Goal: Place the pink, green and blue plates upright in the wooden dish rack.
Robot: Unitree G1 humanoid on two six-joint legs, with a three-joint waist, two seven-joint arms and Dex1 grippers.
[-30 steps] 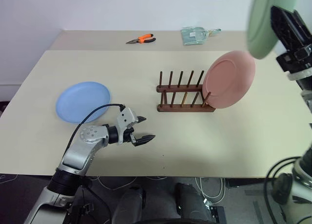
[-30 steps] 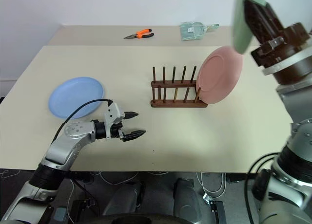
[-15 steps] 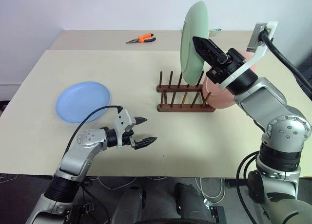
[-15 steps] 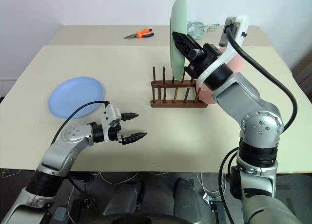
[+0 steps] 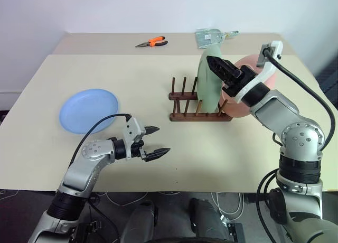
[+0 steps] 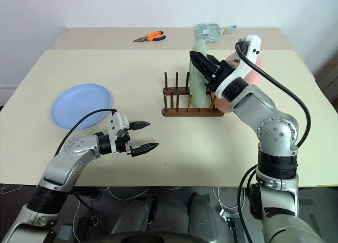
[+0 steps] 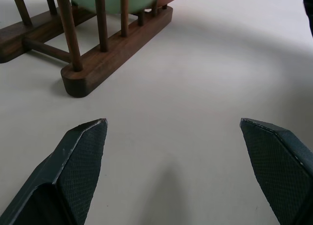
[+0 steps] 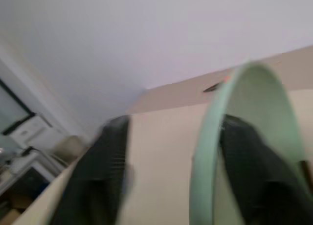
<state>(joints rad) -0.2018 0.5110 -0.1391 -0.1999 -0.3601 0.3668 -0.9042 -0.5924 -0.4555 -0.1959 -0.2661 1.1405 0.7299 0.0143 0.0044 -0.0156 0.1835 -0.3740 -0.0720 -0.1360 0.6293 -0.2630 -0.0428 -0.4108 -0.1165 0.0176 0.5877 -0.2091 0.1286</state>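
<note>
Green plate (image 5: 209, 80) stands in the wooden dish rack (image 5: 185, 102), between the right end effector's (image 6: 203, 63) parted fingers.

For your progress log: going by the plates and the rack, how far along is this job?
Done: the pink plate stands upright at the end of the wooden dish rack. In hand: the green plate stands upright among the rack's pegs, with the right tool open astride its rim. Left: the blue plate lies flat on the table, near the open left tool.
</note>
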